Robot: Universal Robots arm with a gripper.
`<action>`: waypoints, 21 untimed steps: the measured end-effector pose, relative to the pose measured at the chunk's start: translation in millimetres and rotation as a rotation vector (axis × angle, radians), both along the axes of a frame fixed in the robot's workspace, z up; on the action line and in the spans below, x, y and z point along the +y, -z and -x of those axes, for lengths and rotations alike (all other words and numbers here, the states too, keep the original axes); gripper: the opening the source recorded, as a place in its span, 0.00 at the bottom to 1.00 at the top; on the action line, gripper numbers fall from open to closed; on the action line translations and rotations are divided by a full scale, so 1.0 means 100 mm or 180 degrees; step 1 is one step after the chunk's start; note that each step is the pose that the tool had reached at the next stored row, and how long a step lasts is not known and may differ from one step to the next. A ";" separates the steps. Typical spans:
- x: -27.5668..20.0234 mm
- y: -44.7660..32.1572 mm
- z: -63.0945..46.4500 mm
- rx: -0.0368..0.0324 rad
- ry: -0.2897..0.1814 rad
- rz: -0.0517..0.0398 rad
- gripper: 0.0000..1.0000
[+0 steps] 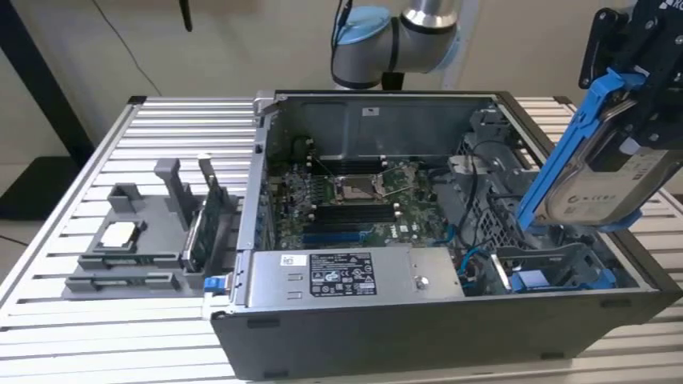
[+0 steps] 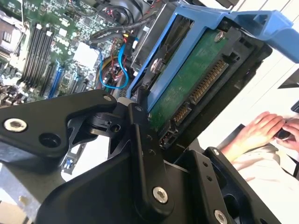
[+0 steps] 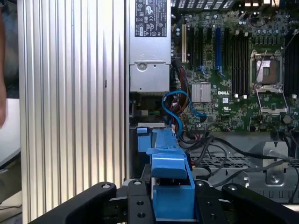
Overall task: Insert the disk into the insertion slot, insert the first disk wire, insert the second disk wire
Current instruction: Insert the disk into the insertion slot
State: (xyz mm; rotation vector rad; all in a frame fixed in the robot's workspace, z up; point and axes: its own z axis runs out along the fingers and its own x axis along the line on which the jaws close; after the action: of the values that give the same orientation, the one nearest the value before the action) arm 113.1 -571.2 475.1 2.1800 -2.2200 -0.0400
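gripping the disk (image 1: 600, 186) firmly, the gripper (image 1: 644, 120) hangs above the open computer case (image 1: 427, 340) at the exterior view's right. the disk is tilted, its blue carrier edge towards the motherboard (image 1: 353, 200). under it lies the insertion slot (image 1: 549, 268), a grey cage with blue fittings near the power supply (image 1: 341, 276), and the disk is well apart from it.

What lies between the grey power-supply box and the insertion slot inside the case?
A looping blue cable lies there, between the power-supply box and the insertion slot, as the exterior view shows.
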 end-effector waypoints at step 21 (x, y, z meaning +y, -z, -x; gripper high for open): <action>0.000 0.122 0.00 0.0002 0.0000 0.0000 0.33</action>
State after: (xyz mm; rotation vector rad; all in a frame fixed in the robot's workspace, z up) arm 113.1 -571.2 463.0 2.1797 -2.2197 -0.0403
